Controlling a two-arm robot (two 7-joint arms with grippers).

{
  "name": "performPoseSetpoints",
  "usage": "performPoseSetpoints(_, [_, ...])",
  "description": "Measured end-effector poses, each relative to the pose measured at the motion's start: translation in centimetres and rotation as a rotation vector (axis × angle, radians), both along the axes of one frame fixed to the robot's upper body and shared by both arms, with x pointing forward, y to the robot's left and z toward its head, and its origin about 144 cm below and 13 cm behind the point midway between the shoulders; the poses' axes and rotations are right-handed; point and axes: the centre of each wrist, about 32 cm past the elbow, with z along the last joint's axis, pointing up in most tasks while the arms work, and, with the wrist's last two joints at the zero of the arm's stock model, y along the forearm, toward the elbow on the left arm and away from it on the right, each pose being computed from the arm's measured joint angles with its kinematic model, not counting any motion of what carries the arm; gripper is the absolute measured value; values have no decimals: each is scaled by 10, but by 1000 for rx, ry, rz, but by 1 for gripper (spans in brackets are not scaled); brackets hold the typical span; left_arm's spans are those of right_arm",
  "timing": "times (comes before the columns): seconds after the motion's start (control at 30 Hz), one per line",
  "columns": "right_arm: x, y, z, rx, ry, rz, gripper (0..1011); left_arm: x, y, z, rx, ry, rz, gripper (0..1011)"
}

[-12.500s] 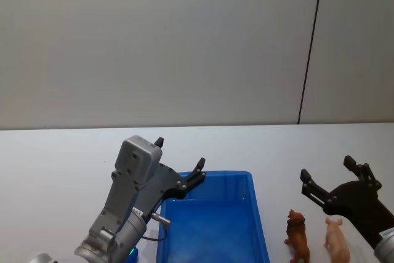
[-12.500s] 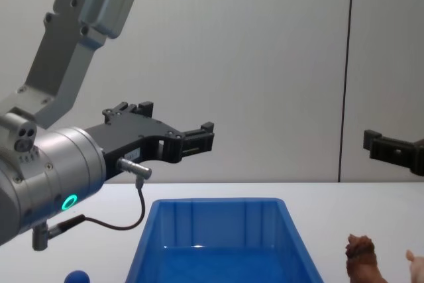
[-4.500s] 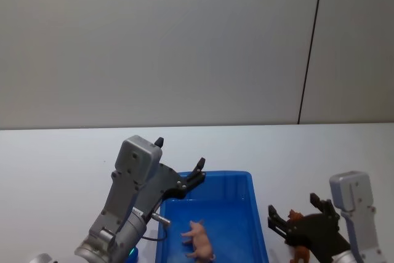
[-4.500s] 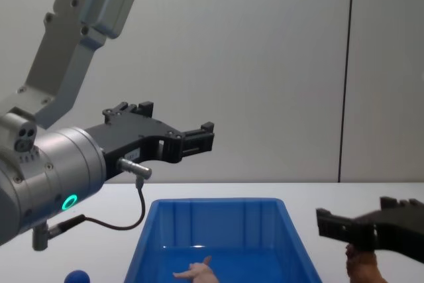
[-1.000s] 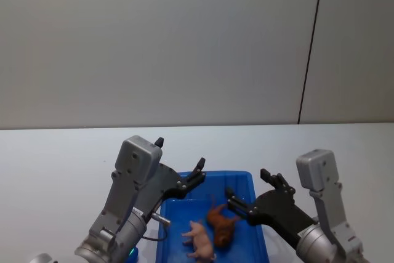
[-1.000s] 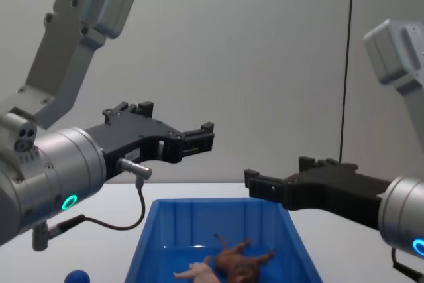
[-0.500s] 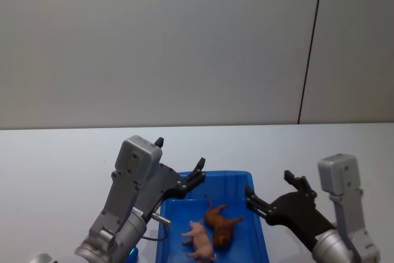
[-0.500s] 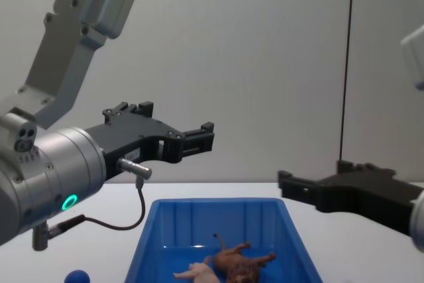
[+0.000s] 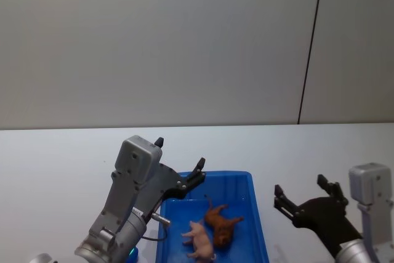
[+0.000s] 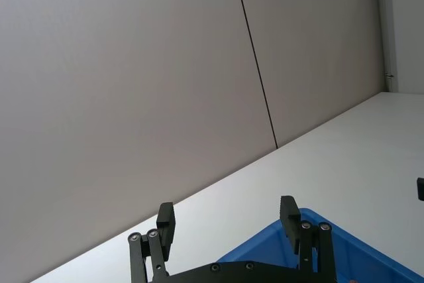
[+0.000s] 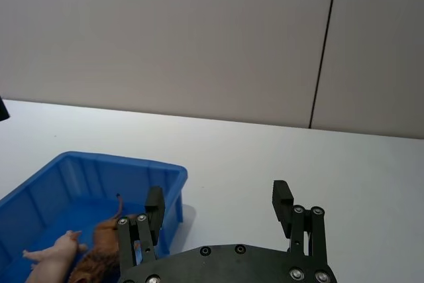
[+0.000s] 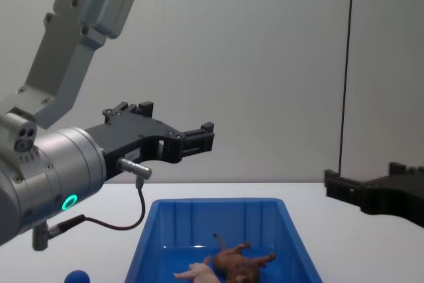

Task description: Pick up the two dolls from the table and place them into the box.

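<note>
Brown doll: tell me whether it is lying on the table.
No, the brown doll lies inside the blue box, beside the pink doll.

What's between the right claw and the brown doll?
In the head view, the right wall of the blue box and a strip of bare white table lie between the right claw and the brown doll.

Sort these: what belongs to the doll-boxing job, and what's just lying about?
Job: reddish-brown doll and pale pink doll, both in the blue box; table; open right gripper right of the box; open left gripper raised near its left edge.
Lying about: small blue round object on the table, left of the box.
</note>
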Motion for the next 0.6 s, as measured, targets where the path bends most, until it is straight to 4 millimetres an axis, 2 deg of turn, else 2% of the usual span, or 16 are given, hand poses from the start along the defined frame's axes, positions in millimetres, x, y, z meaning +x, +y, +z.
performPoseSetpoints(0.6, [-11, -6, -1, 2, -6, -75, 1001, 0, 0, 0, 0, 0, 0, 1001])
